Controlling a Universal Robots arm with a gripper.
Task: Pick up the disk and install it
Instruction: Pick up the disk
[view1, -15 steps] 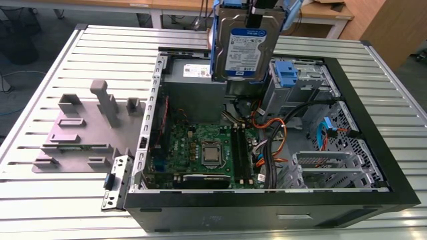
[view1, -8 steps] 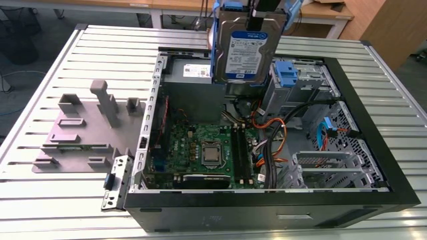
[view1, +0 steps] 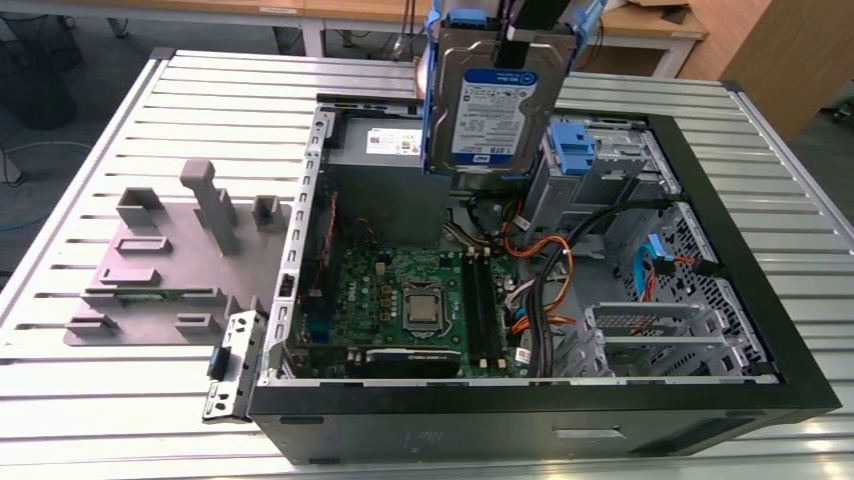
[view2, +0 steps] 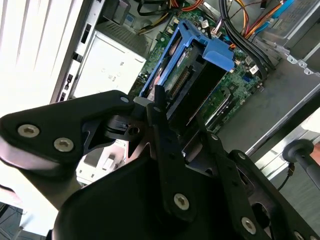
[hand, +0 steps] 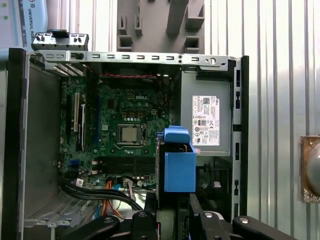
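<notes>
My workplace is a robotics lab or test workshop, not a home or a shop. I hang over a table (view1: 94, 400) made of ribbed aluminium slats. An open desktop computer case (view1: 534, 425) lies on it on its side, with its motherboard (view1: 400, 290) and bundles of wiring bare to see. Next to the case, on the exterior view's left, sits a grey plastic fixture (view1: 167, 260) of posts and slotted blocks. Beyond the table stand plain wooden desks (view1: 641, 25) and a black mesh bin (view1: 34, 70) on a grey floor (view1: 54, 200). Above the case my gripper (view1: 518, 48) is clamped on the disk (view1: 491, 115), so here a machine does the hardware assembly.
</notes>
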